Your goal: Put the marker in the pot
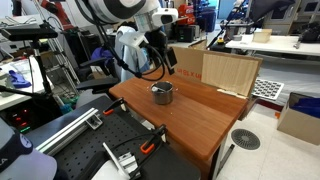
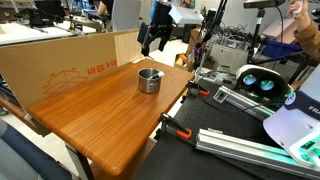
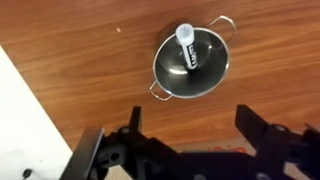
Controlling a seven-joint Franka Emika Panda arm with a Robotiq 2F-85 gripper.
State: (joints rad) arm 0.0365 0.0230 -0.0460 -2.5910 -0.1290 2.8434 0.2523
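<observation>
The small silver pot [image 3: 191, 65] stands on the wooden table, seen from above in the wrist view. The marker [image 3: 188, 48] lies inside it, white with black lettering and a pale end leaning on the far rim. The pot also shows in both exterior views [image 1: 162, 93] [image 2: 149, 80]; the marker's pale end sticks up out of it there. My gripper [image 3: 190, 135] is open and empty, high above the table and apart from the pot. It shows in both exterior views [image 1: 160, 55] [image 2: 155, 38], above and behind the pot.
The wooden table [image 1: 200, 115] [image 2: 100, 120] carries only the pot. A cardboard sheet [image 2: 60, 60] stands along its back edge, also seen in an exterior view [image 1: 228, 72]. Orange-handled clamps [image 2: 178, 130] sit on the black board beside the table. Lab gear crowds the surroundings.
</observation>
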